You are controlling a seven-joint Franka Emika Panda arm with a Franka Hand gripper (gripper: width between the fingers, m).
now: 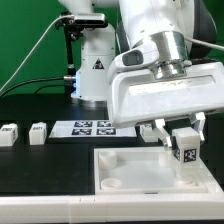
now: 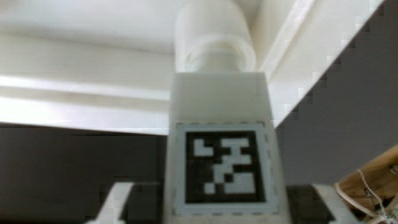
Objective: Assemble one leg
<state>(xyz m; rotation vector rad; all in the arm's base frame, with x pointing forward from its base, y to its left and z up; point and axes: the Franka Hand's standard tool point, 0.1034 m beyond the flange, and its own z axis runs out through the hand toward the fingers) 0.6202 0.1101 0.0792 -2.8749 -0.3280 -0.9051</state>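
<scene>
My gripper (image 1: 178, 136) is shut on a leg (image 1: 186, 152), a small white square-section block with a black-and-white tag on its face. I hold it upright just above the near right corner of the large white recessed panel (image 1: 130, 170). In the wrist view the leg (image 2: 222, 130) fills the middle, tag facing the camera, with its rounded tip pointing down at the panel (image 2: 89, 95). My fingers (image 2: 121, 200) press on both sides of the leg. Two more legs (image 1: 38, 132) lie on the black table at the exterior view's left.
The marker board (image 1: 92, 128) lies on the black table behind the panel. The arm's white base (image 1: 95, 65) stands at the back, with cables beside it. A long white bar (image 1: 60, 208) runs along the front edge.
</scene>
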